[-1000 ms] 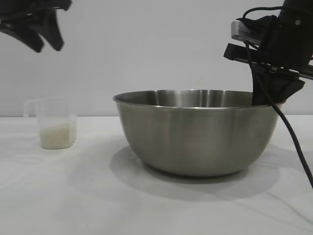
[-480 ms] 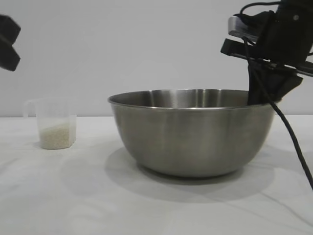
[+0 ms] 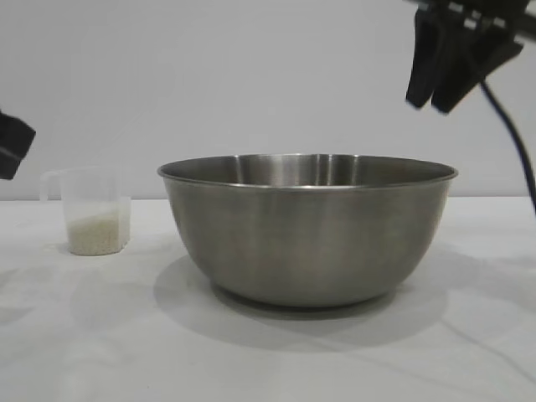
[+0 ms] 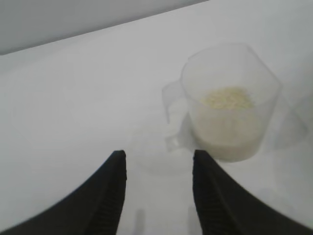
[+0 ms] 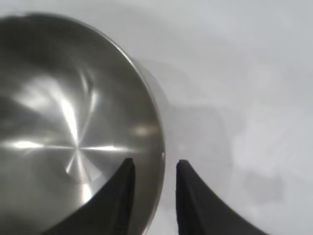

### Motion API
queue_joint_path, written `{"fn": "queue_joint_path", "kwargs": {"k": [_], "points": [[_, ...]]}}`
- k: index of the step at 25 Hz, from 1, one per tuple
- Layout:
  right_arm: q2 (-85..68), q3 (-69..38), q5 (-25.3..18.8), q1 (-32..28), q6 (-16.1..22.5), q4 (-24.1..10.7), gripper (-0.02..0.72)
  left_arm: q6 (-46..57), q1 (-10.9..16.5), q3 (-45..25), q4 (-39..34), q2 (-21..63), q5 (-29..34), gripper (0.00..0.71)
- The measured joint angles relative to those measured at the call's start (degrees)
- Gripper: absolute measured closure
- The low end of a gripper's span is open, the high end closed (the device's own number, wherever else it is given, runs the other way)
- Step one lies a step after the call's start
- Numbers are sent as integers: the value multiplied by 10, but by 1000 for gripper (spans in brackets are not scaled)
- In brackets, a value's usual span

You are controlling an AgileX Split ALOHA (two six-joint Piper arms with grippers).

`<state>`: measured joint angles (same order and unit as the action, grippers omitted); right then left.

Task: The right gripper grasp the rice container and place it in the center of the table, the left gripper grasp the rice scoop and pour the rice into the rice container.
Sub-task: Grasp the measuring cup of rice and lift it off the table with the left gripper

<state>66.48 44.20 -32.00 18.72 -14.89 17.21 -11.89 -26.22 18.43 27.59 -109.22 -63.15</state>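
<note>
The rice container, a wide steel bowl, stands on the white table near its middle. My right gripper hangs open, well above the bowl's right rim and apart from it. In the right wrist view the right gripper straddles the rim of the empty rice container from above. The rice scoop, a clear cup, stands left of the bowl with rice in its bottom. My left gripper shows at the far left edge. Seen from the left wrist, the left gripper is open and empty, short of the rice scoop, whose handle faces it.
A black cable hangs from the right arm, down past the bowl's right side. A plain pale wall stands behind the table. White cloth lies bare in front of the bowl and between bowl and cup.
My right gripper opened, let go of the bowl's rim and rose above it. The bowl ended up further left. My left gripper dropped from the top left to the left edge.
</note>
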Motion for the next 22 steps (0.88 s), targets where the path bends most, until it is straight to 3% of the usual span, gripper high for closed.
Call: {"fn": "queue_joint_path", "kwargs": {"k": [2,5,8,10,18,22], "points": [[-79,-43,2,0,0,-6,488,7,0,1,-10,-18,-14,452],[-185,-76,-28,0,0,-12,488,9,0,4,-17,-39,-19,452],[-263,-90,-95,0,-1,-13,488,11,0,18,-17,-56,-19,452],[-305,-92,-144,0,-1,-14,488,11,0,30,-17,-63,-19,510],[-450,-93,-307,0,2,-18,488,3,2,48,-31,-69,-19,505],[-524,-93,-371,0,2,-26,488,28,47,48,-126,-72,-17,505]]}}
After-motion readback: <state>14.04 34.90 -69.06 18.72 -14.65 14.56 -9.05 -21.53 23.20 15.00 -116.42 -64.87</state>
